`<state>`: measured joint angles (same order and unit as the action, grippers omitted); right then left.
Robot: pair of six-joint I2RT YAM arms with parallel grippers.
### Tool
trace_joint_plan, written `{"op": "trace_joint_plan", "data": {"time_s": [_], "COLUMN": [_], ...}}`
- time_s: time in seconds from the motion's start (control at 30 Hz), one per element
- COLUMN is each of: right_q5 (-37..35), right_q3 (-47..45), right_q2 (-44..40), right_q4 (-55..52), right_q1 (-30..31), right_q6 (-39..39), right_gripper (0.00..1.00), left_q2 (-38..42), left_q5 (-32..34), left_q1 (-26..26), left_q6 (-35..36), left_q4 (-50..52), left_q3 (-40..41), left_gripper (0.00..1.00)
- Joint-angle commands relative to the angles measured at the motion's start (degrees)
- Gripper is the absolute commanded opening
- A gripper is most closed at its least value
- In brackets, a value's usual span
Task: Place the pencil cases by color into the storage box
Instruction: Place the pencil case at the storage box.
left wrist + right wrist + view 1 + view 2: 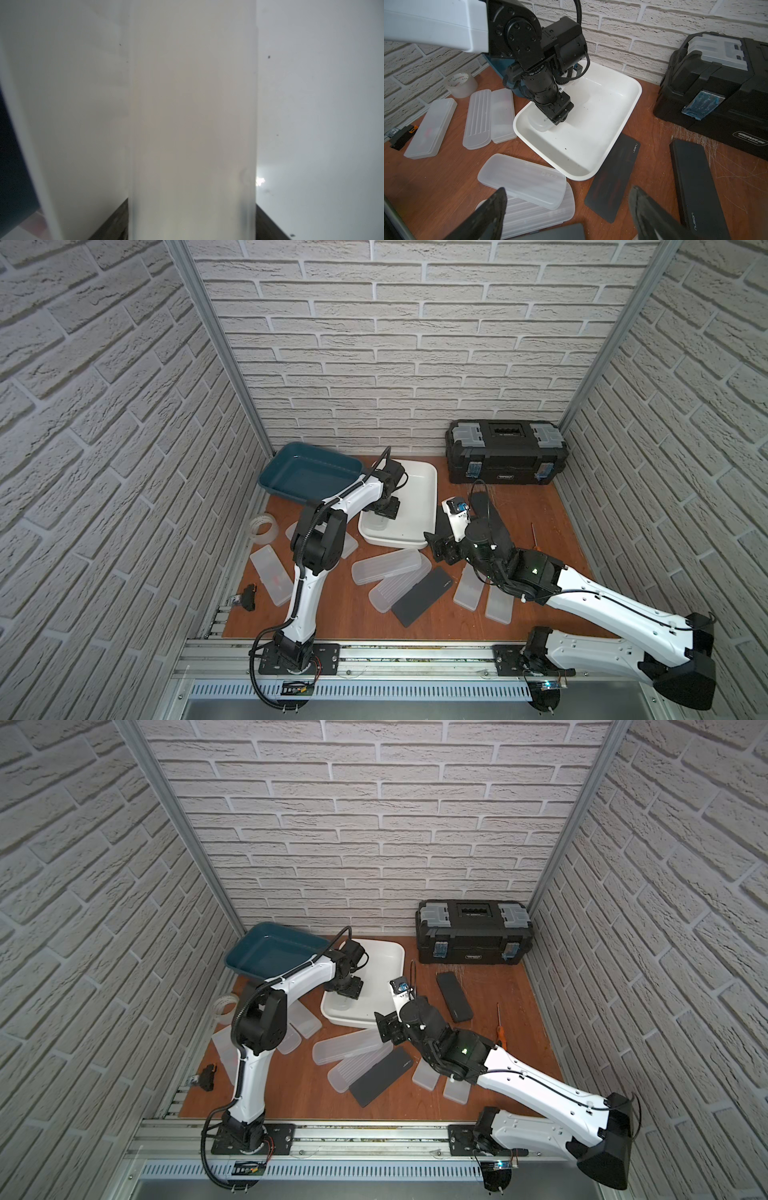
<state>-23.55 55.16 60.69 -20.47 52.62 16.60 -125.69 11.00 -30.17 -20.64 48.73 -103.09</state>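
The left gripper (557,118) is down in the white tray (591,145). Its jaws squeeze a frosted case (539,124), which sticks out past them inside the tray. The right gripper (568,189) is spread wide with nothing in it. Stacked cases (523,178) lie just in front of it, and a black case (612,176) is near.
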Motion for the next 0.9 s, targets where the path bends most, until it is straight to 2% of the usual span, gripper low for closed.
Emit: {"op": "trace_joint_plan", "data": {"time_s": [0.0, 0.33, 0.47, 0.7, 0.87], "right_q5": [-0.8, -1.3, -1.7, -2.1, -1.8], "right_q3": [-1.2, -1.7, -1.4, -0.4, 1.4], "right_q2": [-0.1, 0.5, 0.3, 0.4, 0.1], "right_q4": [0.0, -0.5, -0.8, -1.7, -1.7], "right_q1": [0.1, 0.6, 0.8, 0.9, 0.9], "right_q6": [1.6, 2.0, 1.9, 2.0, -0.1], "right_gripper": [0.92, 0.92, 0.92, 0.92, 0.92], "left_q2": [-1.4, -5.8, -6.4, -4.6, -0.3], "left_q5": [1.5, 4.5, 4.4, 1.9, -1.5], "left_q1": [0.0, 0.4, 0.7, 0.7, 0.7], "left_q6": [-0.9, -6.5, -7.4, -7.1, -4.3], "left_q4": [-1.2, -1.9, -2.8, -3.3, 1.0], "left_q3": [-2.4, -4.8, -4.2, -5.7, -12.4], "left_gripper": [0.68, 0.69, 0.73, 0.90, 0.96]}}
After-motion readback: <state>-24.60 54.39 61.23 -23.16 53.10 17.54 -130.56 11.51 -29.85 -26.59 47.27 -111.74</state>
